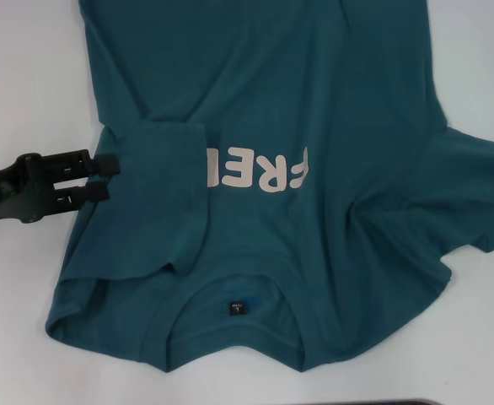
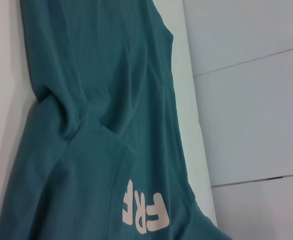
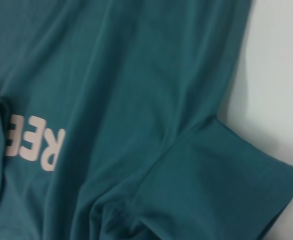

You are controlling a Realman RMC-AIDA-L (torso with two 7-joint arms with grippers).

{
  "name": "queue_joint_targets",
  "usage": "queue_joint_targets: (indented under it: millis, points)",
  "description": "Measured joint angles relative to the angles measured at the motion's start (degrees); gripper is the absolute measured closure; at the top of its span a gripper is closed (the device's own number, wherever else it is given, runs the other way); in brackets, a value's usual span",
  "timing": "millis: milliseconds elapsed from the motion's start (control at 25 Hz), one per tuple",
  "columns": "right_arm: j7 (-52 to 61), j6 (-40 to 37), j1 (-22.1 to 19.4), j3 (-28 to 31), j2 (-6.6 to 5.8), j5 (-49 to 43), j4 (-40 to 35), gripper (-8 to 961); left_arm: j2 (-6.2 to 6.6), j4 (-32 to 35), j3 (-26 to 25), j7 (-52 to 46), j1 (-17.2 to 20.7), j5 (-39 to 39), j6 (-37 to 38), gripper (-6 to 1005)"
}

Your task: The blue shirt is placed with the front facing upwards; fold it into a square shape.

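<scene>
The blue shirt point(image 1: 331, 110) lies front up on the white surface point(image 1: 28, 76), collar toward the robot and hem running out of the far edge of the head view. Its left sleeve point(image 1: 158, 198) is folded inward over the chest, covering the end of the pale lettering point(image 1: 260, 169), so only part of the word shows. The right sleeve point(image 1: 475, 198) is spread out flat to the side. A small dark neck label point(image 1: 236, 306) sits inside the collar, and this appears only in the head view.

The left claw point(image 1: 108, 175) hangs at the shirt's left edge, just beside the folded sleeve; its 2 black fingers point(image 1: 104, 162) are well apart and grip no cloth. Of the right claw only a dark sliver shows at the right edge of the head view, beside the right sleeve, and whether it is apart or together cannot be told.

The left wrist view shows the folded sleeve point(image 2: 86, 165) over the letters point(image 2: 144, 212), the shirt's long body point(image 2: 111, 65), and pale seamed panels point(image 2: 246, 100) beyond the surface's edge, seen nowhere else. The right wrist view shows the spread sleeve point(image 3: 221, 185) close up, with creases at the armpit.
</scene>
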Motion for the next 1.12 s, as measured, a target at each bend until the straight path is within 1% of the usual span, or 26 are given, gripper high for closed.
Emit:
queue_joint_targets:
  millis: [200,520,760,880,1120]
  points:
    - [1.05,0.78,0.00,0.09,-0.19,-3.59,-1.48,938,-0.01,0.01,0.00,0.00,-0.05,0.00,-0.10,312]
    - [3.19,2.28,0.04,0.34,-0.17,-4.18,-4.34,938,-0.01,0.16,0.00,0.05,0.01,0.02,-0.32,312]
    - [3.51,2.98,0.53,-0.23,0.25,-5.68,-3.69,939,-0.01,0.27,0.00,0.08,0.03,0.02,-0.47,311]
    - [3.30,1.50,0.74,-0.62,0.44,-4.75,-3.65,939,-0.01,0.27,0.00,0.09,0.03,0.02,-0.51,311]
    - [2.15,-4.89,2.27,-1.60,0.83,2.33,-3.54,938,-0.01,0.09,0.01,0.08,0.03,0.00,-0.53,311]
